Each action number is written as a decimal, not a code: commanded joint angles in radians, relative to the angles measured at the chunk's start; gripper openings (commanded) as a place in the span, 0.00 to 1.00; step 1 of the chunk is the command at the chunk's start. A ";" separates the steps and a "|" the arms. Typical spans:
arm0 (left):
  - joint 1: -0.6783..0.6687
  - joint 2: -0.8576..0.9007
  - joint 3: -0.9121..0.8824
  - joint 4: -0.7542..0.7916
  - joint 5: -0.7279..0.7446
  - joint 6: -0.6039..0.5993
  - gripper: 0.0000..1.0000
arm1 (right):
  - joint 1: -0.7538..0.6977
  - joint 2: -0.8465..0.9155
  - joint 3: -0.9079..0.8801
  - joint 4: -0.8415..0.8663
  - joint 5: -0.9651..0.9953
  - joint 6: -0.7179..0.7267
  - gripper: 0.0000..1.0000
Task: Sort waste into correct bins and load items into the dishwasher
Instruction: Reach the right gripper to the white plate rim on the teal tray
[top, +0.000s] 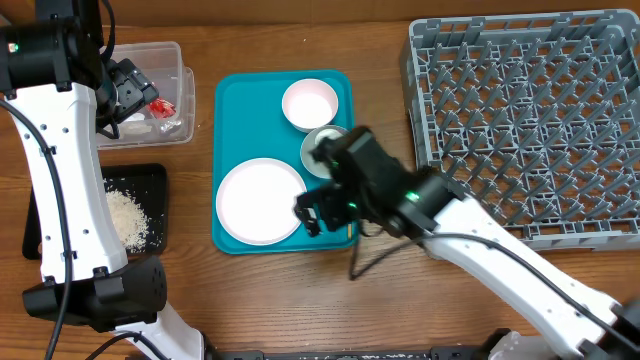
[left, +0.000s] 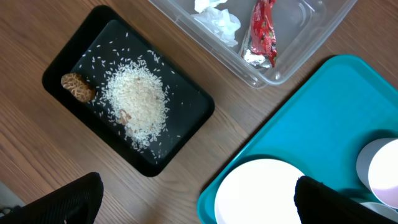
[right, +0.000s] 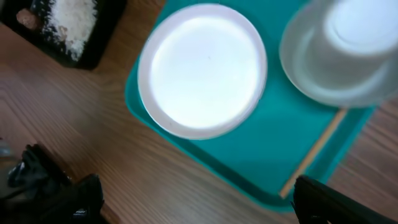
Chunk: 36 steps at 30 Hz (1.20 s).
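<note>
Overhead view: my right pincer (top: 318, 212) hung over the near edge of the teal tray (top: 235, 110), just beside the white plate (top: 258, 203). The white bowl (top: 310, 103) sat at the tray's far end, and the grey bowl (top: 318, 148) lay between the two, partly under my arm. The dish rack (top: 530, 120) to the right held nothing that I could see. My left pincer (top: 125, 90) hovered over the clear tub (top: 170, 50), with the black tray (top: 152, 185) nearer to me. Left wrist view: the left pincer (left: 198, 180) was spread wide and carried nothing. Below it, napkins (left: 217, 22) and the red wrapper (left: 262, 34) lay in the tub, while rice crumbs (left: 134, 102) and the brown lump (left: 78, 87) lay in the black tray. Right wrist view: the right pincer (right: 196, 180) was likewise wide and empty, over the teal tray's near rim. The plate lay ahead of it, and the wooden stick (right: 311, 152) lay flat along the tray's edge, on the near side of the grey bowl. Something white showed in or beyond that bowl, too blurred to name. Assessment: sorting looked finished and loading not yet begun. The next move, in my judgement, called for lowering onto one item, either the plate's rim or the thin stick. Both lay flat and offered little purchase. The item would then need carrying across to the rack.
</note>
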<state>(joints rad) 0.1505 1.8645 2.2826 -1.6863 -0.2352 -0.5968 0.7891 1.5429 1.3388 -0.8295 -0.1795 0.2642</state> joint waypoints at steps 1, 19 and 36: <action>0.000 -0.019 -0.006 0.000 0.003 -0.013 1.00 | 0.046 0.039 0.055 0.055 -0.045 0.006 1.00; 0.000 -0.019 -0.006 0.000 0.003 -0.013 1.00 | 0.074 0.249 0.054 0.073 0.230 0.673 0.93; 0.000 -0.019 -0.006 0.000 0.003 -0.013 1.00 | 0.089 0.465 0.054 0.117 0.241 0.761 0.57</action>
<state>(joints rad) 0.1505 1.8645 2.2826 -1.6863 -0.2352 -0.5972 0.8669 1.9850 1.3720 -0.7174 0.0410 0.9962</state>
